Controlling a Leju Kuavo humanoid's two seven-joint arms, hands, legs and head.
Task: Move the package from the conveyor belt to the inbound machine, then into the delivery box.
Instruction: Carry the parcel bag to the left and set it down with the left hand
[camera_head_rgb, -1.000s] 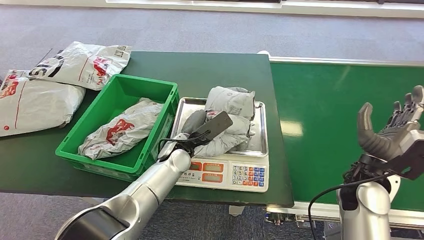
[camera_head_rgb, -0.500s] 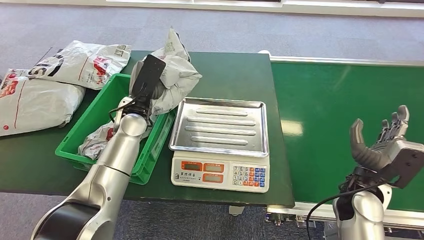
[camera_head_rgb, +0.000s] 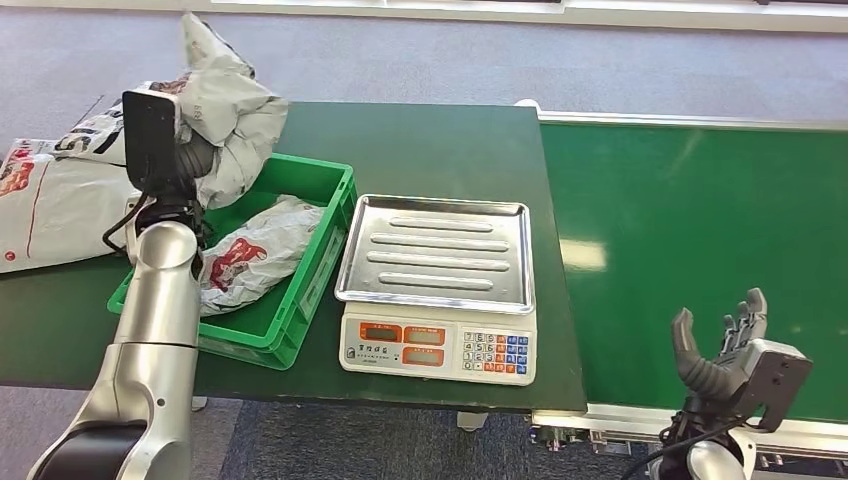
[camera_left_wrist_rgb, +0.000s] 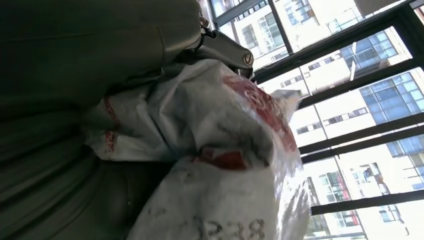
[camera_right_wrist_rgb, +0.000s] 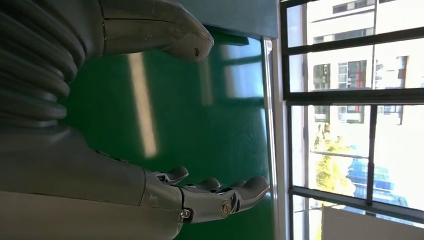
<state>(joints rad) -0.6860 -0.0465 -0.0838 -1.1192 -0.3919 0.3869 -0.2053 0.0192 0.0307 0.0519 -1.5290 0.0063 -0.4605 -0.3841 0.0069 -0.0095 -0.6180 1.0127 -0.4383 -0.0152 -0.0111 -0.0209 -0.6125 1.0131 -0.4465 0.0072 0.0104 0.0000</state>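
- The package (camera_head_rgb: 232, 120), a crumpled grey-white mailer with red print, is held raised in the left hand (camera_head_rgb: 180, 160), above the far-left corner of the box (camera_head_rgb: 300, 290) and well clear of the desk (camera_head_rgb: 440, 150).
- In the left wrist view the package (camera_left_wrist_rgb: 215, 150) is seen bunched against the palm; the fingers (camera_left_wrist_rgb: 225, 50) are wrapped over its far side, so the grip is judged to be a clasp around the bulk and not a pinch at an edge.
- The height is judged to serve clearance: the load can be brought over the box wall without catching it.
- The box, a green crate at the near left of the desk, already holds another mailer (camera_head_rgb: 250, 260) lying flat along its floor, so room for a drop is judged to remain at the far end.
- The scale (camera_head_rgb: 435, 300) stands just right of the box, its steel tray bare, which suggests that the weighing step is done and only the drop into the box is left.
- Two more mailers (camera_head_rgb: 60, 195) lie on the far-left part of the desk, outside the box.
- The belt (camera_head_rgb: 690, 240), to the right of the desk, carries nothing in the part seen.
- The right hand (camera_head_rgb: 735, 355) is held low at the near edge of the belt, its fingers (camera_right_wrist_rgb: 220, 192) spread and lightly curved, holding nothing.
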